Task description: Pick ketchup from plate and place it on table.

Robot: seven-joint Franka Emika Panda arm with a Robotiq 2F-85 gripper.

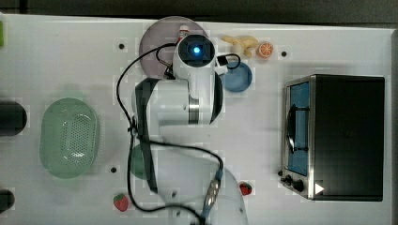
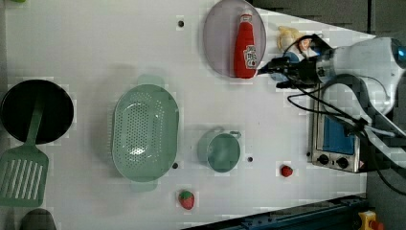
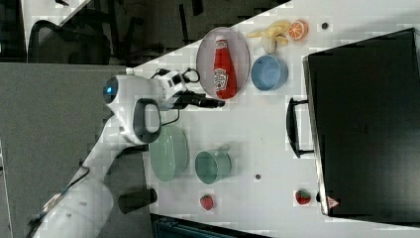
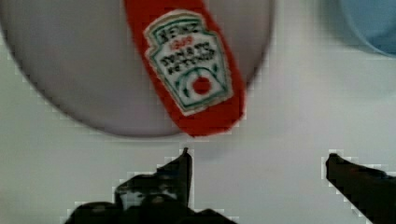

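Hanging above the white table (image 4: 303, 116), the gripper (image 4: 258, 161) has its two dark fingers (image 4: 180, 170) spread wide apart with nothing between them; bare tabletop lies under the gap, just short of the plate's edge. Just beyond the fingertips lies the ketchup (image 4: 187, 70), a red bottle on its side on the pale mauve-grey plate (image 4: 70, 70), its base poking slightly past the plate's rim toward the gripper and its white label facing up. In the left view the ketchup (image 2: 245, 45) stretches along the right half of the plate (image 2: 218, 38), white cap at the far end, and the gripper (image 2: 268, 72) sits just off the plate's near right rim. In the right view a blue bowl (image 3: 269, 72) stands just right of the plate (image 3: 205, 59), with a banana (image 3: 270, 32) and an orange half (image 3: 297, 30) beyond it. Nearer in the left view are a green perforated basket (image 2: 143, 132), a small green pot (image 2: 219, 151) and two strawberries (image 2: 186, 199).
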